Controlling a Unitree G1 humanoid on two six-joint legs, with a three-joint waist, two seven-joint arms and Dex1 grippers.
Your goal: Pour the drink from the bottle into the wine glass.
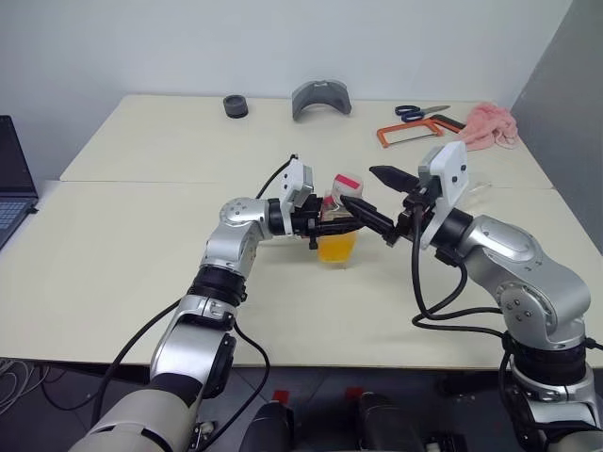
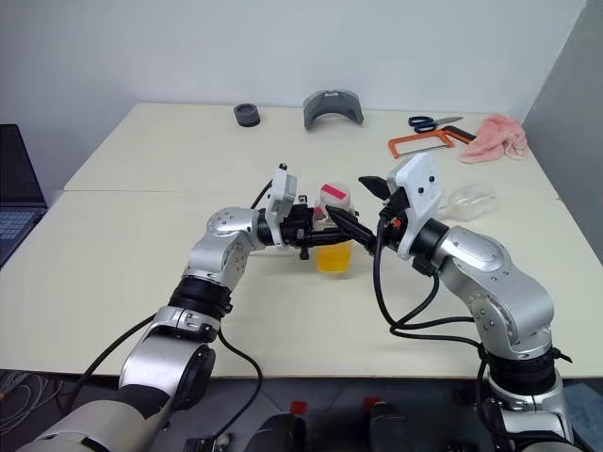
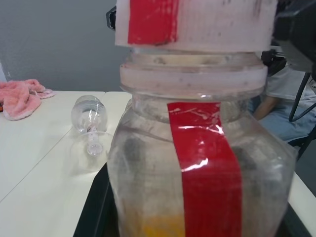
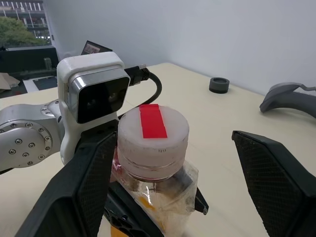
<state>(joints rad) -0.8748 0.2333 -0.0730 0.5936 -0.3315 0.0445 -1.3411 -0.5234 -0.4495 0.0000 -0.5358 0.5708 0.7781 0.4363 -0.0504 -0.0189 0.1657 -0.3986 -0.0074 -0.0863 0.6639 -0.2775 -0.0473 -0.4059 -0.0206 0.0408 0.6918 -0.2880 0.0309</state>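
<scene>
Left gripper [image 1: 332, 223] clenched on bottle [image 1: 337, 232]; my right gripper [image 1: 377, 199] released around cap [image 4: 153, 129]. Centre, then twist; glass [image 3: 91, 120] lies tipped.

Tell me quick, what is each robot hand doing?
Left gripper: shut on the bottle.
Right gripper: open, one finger on each side of the bottle's cap, holding nothing.

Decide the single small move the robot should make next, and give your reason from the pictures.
Probably close the open right claw on the cap. The left claw is shut on the bottle, the cap is on, and the right claw's fingers stand either side of it. The wine glass lies on its side on the table, so it needs righting too.
</scene>
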